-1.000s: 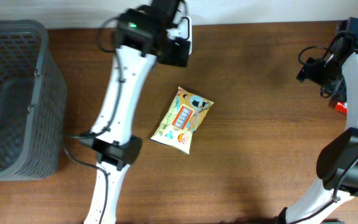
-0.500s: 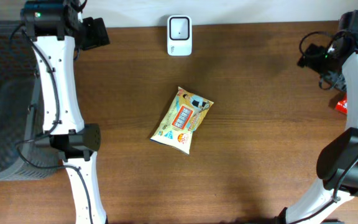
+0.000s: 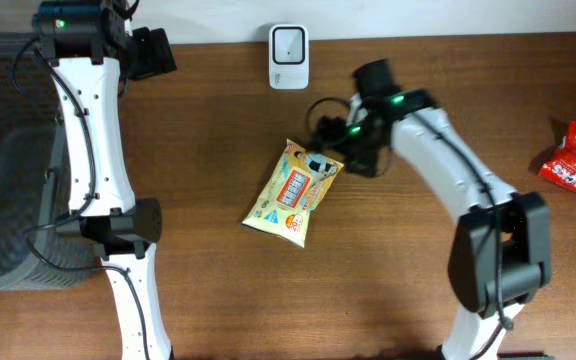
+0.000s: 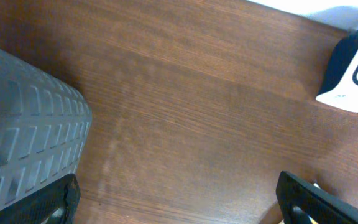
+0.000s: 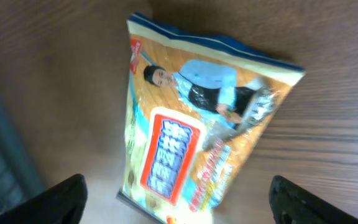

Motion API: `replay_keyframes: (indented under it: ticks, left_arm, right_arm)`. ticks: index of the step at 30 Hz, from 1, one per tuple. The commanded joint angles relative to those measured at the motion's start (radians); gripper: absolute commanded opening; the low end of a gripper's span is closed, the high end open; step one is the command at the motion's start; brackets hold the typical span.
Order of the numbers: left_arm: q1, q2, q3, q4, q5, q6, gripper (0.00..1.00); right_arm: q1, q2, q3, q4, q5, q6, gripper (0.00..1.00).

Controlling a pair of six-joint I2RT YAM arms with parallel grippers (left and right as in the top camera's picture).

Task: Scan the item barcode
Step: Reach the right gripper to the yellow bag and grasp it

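Snack packet [image 3: 293,192] lies flat mid-table [image 3: 408,300], face up, its long axis slanting from upper right to lower left in the overhead view, a short way in front of the white scanner [image 3: 288,43]. The right gripper [image 3: 352,148] hovers just off its upper-right end, fingers spread wide and holding nothing; its wrist camera shows the packet's width sitting between them, so this looks the arm to grasp. The left gripper [image 3: 156,52], also spread and empty, is well apart by the basket [image 3: 18,150].
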Motion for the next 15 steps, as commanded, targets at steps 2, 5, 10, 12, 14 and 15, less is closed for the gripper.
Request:
replay_keyframes:
  ticks: [2, 5, 10, 12, 14, 15]
  left_arm:
    - [0.005, -0.013, 0.01, -0.001, -0.008, -0.009, 0.99]
    - [0.004, -0.013, 0.01, -0.001, -0.007, -0.009, 0.99]
    - [0.005, -0.013, 0.01, -0.001, -0.008, -0.009, 0.99]
    - [0.005, -0.013, 0.01, -0.001, -0.008, -0.009, 0.99]
    - [0.005, -0.013, 0.01, -0.001, -0.008, -0.009, 0.99]
    - [0.005, -0.013, 0.01, -0.001, -0.008, -0.009, 0.99]
  right_arm:
    - [0.178, 0.015, -0.032, 0.023, 0.294, 0.291, 0.9]
    - [0.245, 0.058, -0.032, 0.034, 0.32, 0.33, 0.9]
    - [0.319, 0.169, -0.032, -0.02, 0.29, 0.396, 0.88]
    - [0.325, 0.205, -0.032, -0.023, 0.286, 0.401, 0.88]
    - [0.324, 0.238, -0.032, -0.023, 0.286, 0.4, 0.72]
    - [0.321, 0.241, -0.032, -0.023, 0.291, 0.4, 0.5]
